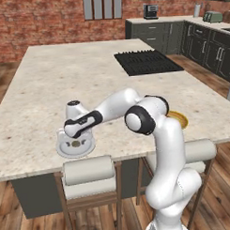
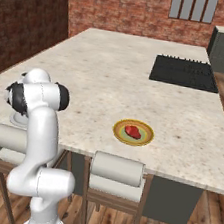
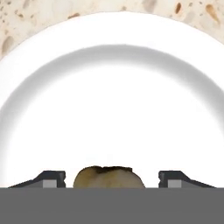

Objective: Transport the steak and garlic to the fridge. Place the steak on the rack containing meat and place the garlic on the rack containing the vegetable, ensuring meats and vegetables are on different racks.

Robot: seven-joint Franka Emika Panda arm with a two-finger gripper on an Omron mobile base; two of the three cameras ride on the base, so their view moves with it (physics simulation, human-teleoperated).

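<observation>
**Tool spread wide over the garlic on the white plate**

At the left of the left base view, a white plate [image 1: 75, 147] sits near the front edge of the speckled stone desk [image 1: 64, 76], just above a cushioned stool [image 1: 88, 170]. The garlic [image 1: 76, 143], a small olive-tan lump, lies on that plate. The arm reaches over from the right and bends down so that the tool [image 1: 76, 136] hangs directly above the plate (its fingertips are hard to make out from this side).

The hand view looks straight down: the plate's [image 3: 112, 52] rim curves across the top with the desk [image 3: 39, 11] showing beyond it, and the garlic [image 3: 108, 177] lies between the two dark fingertips [image 3: 51, 178]. The tool [image 3: 112, 179] is spread wide, with clear gaps on either side of the lump, so nothing is gripped.

Further right, the right base view shows a yellow-rimmed plate [image 2: 134, 133] near the front edge of the desk [image 2: 120, 69], well apart from the white one, with the steak [image 2: 133, 132], a bright-red chunk, lying on it. A second stool [image 2: 117, 169] stands just below. Behind, toward the far right of the desk, lies a black cooktop [image 2: 184, 72].
</observation>
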